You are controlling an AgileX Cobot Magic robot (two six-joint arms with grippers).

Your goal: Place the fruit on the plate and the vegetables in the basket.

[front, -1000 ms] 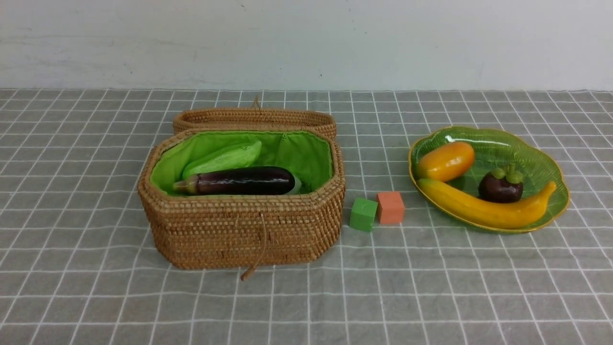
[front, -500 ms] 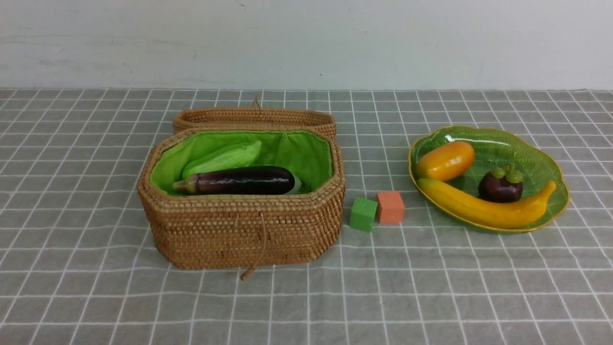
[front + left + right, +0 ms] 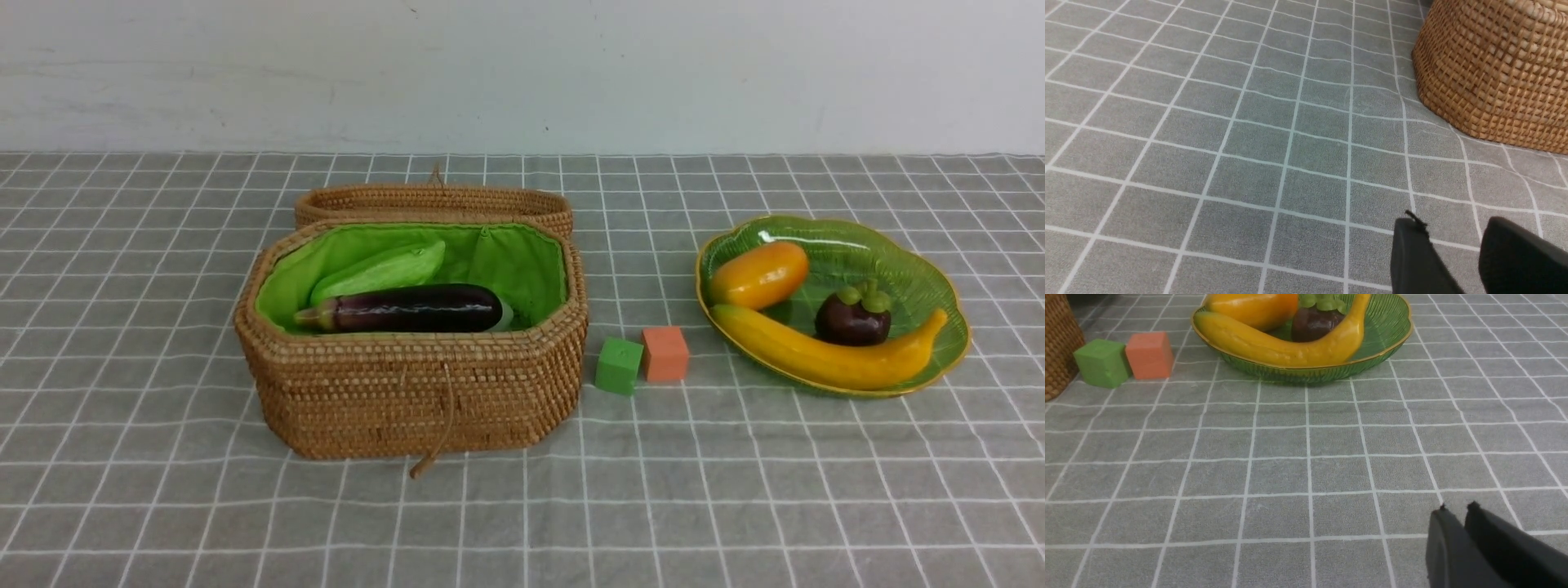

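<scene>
The open woven basket (image 3: 408, 392) stands left of centre. The dark purple eggplant (image 3: 416, 308) and the light green cucumber (image 3: 380, 269) lie on its green lining. To the right, the green glass plate (image 3: 906, 261) holds the banana (image 3: 824, 355), the mango (image 3: 759, 274) and the mangosteen (image 3: 853, 317). Neither arm shows in the front view. My left gripper (image 3: 1449, 222) is open and empty over bare cloth near the basket's wall (image 3: 1494, 69). My right gripper (image 3: 1457, 506) is all but shut, a thin slit between its tips, nothing held, well short of the plate (image 3: 1384, 330).
A green cube (image 3: 619, 366) and an orange cube (image 3: 665, 353) sit side by side between basket and plate. The basket's lid (image 3: 433, 202) lies back behind it, and a cord (image 3: 441, 433) hangs down its front. A white wall closes the back.
</scene>
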